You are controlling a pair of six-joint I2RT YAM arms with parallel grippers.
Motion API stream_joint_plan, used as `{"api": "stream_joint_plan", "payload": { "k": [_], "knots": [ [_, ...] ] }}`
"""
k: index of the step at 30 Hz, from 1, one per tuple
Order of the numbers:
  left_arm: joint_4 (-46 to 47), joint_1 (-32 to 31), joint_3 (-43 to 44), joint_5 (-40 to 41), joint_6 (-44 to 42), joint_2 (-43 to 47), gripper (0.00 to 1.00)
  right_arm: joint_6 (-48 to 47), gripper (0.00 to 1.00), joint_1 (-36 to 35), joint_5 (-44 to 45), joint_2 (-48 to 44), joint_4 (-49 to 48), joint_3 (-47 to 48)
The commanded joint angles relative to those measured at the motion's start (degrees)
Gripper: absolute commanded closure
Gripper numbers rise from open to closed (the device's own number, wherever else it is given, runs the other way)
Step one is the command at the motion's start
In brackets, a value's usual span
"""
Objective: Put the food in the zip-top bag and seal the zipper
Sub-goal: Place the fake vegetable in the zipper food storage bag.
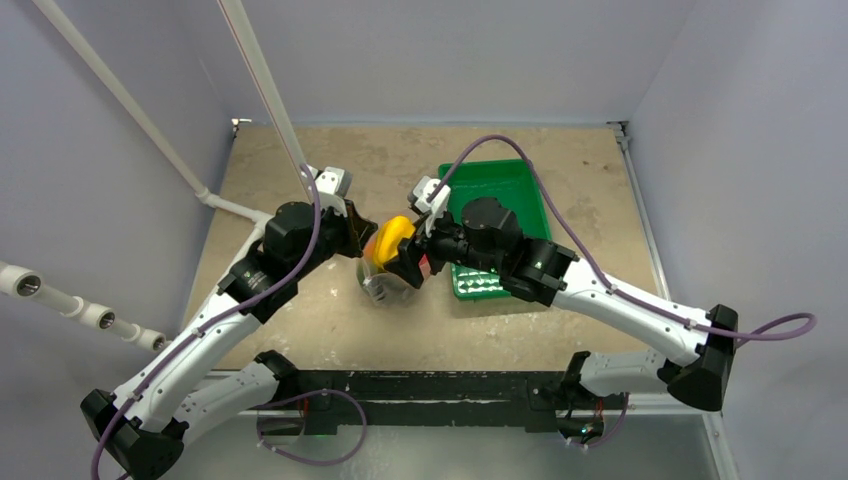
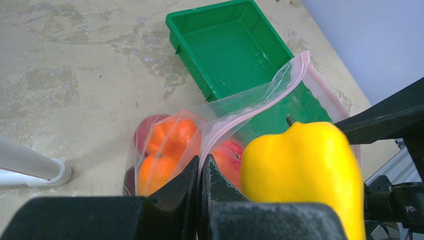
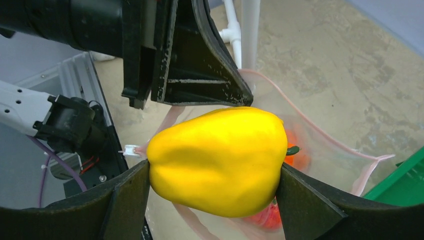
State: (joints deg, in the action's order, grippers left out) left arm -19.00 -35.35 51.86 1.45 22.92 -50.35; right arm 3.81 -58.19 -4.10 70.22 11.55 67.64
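worn beige tabletop (image 1: pixel 300 330) spreads between pale walls, with a green tray (image 1: pixel 520 172) lying toward its far right side. the zip-top bag (image 2: pixel 165 125) sits on the table between the two arms, just beside the tray's near left corner, with its mouth lifted and spread open. the left gripper (image 2: pixel 201 167) has its jaws pressed together on the bag's upper edge, where the pinkish zipper (image 2: pixel 260 102) runs into them. inside the clear plastic lie orange fruits (image 2: pixel 172 137) and a red one (image 2: pixel 227 160), packed against each other. the right gripper (image 3: pixel 212 175) stands wide, its two fingers clamped on either side of a yellow pepper (image 3: pixel 215 155), which hangs over the bag's open mouth, above the fruit inside and close under the left gripper's fingers. a white pipe (image 2: pixel 30 165) lies on the table to the left
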Motion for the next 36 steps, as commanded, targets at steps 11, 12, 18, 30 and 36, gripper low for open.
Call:
{"api": "stream_joint_plan", "payload": {
  "k": [11, 12, 18, 30, 36],
  "knots": [
    [0.81, 0.20, 0.62, -1.10, -1.21, 0.58, 1.00, 6.82, 0.29, -1.13, 6.78, 1.50, -1.77, -0.53],
    [0.81, 0.20, 0.68, -1.18, -1.19, 0.60, 1.00, 7.11, 0.27, -1.25, 7.43, 1.72, -1.91, -0.64],
    [0.88, 0.24, 0.53, -1.19, -1.12, 0.65, 1.00, 8.02, 0.05, -2.22, 9.50, 3.70, -2.45, -0.11],
    [0.86, 0.22, 0.53, -1.19, -1.08, 0.99, 1.00, 10.10, 0.01, -2.51, 13.81, 2.48, -2.15, 2.10],
    [0.88, 0.24, 0.53, -1.19, -1.11, 0.89, 1.00, 14.34, 0.01, -2.54, 18.46, -3.14, -2.82, 3.70]
  ]
}}
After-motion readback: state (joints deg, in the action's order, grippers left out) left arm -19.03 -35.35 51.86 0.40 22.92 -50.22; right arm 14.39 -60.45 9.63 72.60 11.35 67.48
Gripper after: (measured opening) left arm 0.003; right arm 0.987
